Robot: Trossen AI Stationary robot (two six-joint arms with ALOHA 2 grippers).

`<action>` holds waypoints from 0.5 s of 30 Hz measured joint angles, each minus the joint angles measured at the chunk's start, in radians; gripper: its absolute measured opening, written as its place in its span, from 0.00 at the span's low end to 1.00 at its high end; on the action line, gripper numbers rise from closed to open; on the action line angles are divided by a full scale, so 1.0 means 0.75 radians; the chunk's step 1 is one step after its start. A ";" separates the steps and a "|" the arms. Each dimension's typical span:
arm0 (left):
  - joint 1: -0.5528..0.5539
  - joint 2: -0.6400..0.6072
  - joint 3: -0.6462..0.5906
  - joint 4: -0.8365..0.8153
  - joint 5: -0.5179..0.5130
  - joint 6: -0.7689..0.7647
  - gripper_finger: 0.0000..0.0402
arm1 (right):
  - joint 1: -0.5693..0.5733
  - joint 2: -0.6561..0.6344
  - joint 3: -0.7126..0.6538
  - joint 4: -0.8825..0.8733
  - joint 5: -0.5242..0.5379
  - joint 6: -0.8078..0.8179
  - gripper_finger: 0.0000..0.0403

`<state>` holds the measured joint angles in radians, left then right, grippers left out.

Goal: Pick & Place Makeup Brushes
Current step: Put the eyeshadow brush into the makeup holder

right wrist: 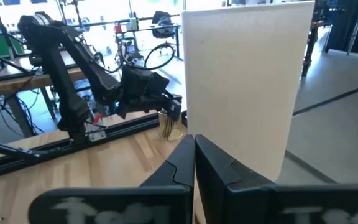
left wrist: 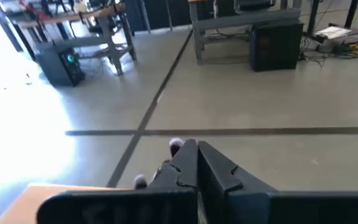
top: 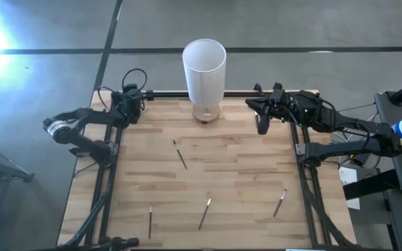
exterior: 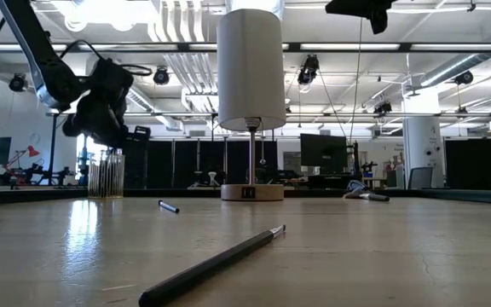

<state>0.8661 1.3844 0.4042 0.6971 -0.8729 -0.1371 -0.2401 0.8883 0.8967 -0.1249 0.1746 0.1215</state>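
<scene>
Five makeup brushes lie flat on the wooden table in the high view: one near the middle (top: 180, 155) and three toward the near edge (top: 150, 219), (top: 205, 213) and one by my right gripper. In the low view the nearest brush (exterior: 216, 260) is dark with a pale end. A small yellowish clear cup (exterior: 106, 175) with thin sticks standing in it sits at the far left corner. My left gripper (top: 137, 103) hangs shut just above the cup (right wrist: 169, 124), holding nothing. My right gripper (top: 253, 106) is shut and empty, raised near the far right corner.
A tall white cylinder (top: 204, 66) on a round wooden base (exterior: 252, 192) stands at the middle of the far edge, between the two grippers. Black rails (top: 300, 150) run along the table's left and right sides. The middle of the table holds only the scattered brushes.
</scene>
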 joint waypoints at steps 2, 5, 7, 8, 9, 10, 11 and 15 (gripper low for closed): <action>0.000 -0.036 0.000 -0.054 0.024 -0.056 0.03 | 0.001 -0.006 0.000 -0.019 -0.003 0.008 0.02; 0.000 -0.101 0.001 -0.125 0.068 -0.101 0.06 | 0.002 -0.014 -0.001 -0.066 -0.004 0.010 0.02; 0.000 -0.151 0.010 -0.186 0.085 -0.111 0.09 | 0.003 -0.018 -0.001 -0.086 -0.004 0.013 0.02; 0.000 -0.175 0.018 -0.224 0.098 -0.119 0.10 | 0.003 -0.022 -0.001 -0.101 -0.004 0.013 0.02; 0.001 -0.200 0.030 -0.272 0.109 -0.126 0.12 | 0.003 -0.024 -0.001 -0.113 -0.004 0.013 0.02; 0.000 -0.227 0.044 -0.325 0.125 -0.139 0.13 | 0.003 -0.027 -0.001 -0.114 -0.004 0.016 0.02; 0.000 -0.253 0.063 -0.389 0.135 -0.157 0.14 | 0.002 -0.031 -0.001 -0.121 -0.004 0.028 0.02; 0.000 -0.355 0.161 -0.685 0.217 -0.219 0.17 | 0.002 -0.043 -0.001 -0.166 -0.004 0.072 0.02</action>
<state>0.8662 1.1181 0.5250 0.1832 -0.7101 -0.3013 -0.2386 0.8560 0.8959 -0.2492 0.1719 0.1756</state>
